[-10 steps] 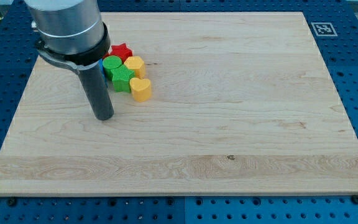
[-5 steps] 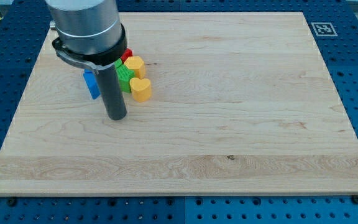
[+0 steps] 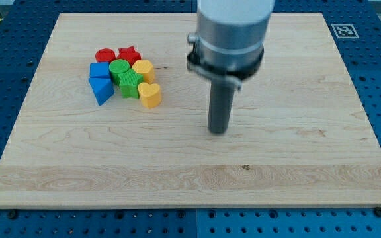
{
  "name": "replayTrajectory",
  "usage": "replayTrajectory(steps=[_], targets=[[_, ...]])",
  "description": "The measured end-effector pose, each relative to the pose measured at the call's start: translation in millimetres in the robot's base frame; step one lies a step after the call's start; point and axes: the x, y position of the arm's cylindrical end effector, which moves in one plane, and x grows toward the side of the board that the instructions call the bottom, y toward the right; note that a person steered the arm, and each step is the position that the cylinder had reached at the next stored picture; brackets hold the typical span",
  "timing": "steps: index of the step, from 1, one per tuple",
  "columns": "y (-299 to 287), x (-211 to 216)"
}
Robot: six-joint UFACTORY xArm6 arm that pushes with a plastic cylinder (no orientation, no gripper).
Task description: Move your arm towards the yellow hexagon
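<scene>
The yellow hexagon (image 3: 143, 69) sits at the right side of a tight cluster of blocks in the upper left of the wooden board (image 3: 290, 152). A yellow heart (image 3: 150, 95) lies just below it. A green round block (image 3: 119, 67) and a green star block (image 3: 130, 84) touch its left side. A red star (image 3: 129, 54) is above it. My tip (image 3: 217, 129) rests on the board well to the right of and below the yellow hexagon, apart from all blocks.
A red round block (image 3: 104, 55), a blue cube (image 3: 98, 69) and a blue triangle (image 3: 102, 90) form the cluster's left side. A black-and-white marker tag (image 3: 343, 30) sits at the board's top right corner. Blue perforated table surrounds the board.
My tip has moved far to the right, from beside the cluster's lower left to the board's middle. The blocks have stayed put and are now all uncovered.
</scene>
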Motion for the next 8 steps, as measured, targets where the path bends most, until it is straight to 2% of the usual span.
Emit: replayTrajectory(steps=[1, 2, 3, 4, 6, 7, 8], targets=[[0, -40], [0, -40], [-43, -48], [-52, -48], [-52, -50], [-62, -73], [-64, -78]])
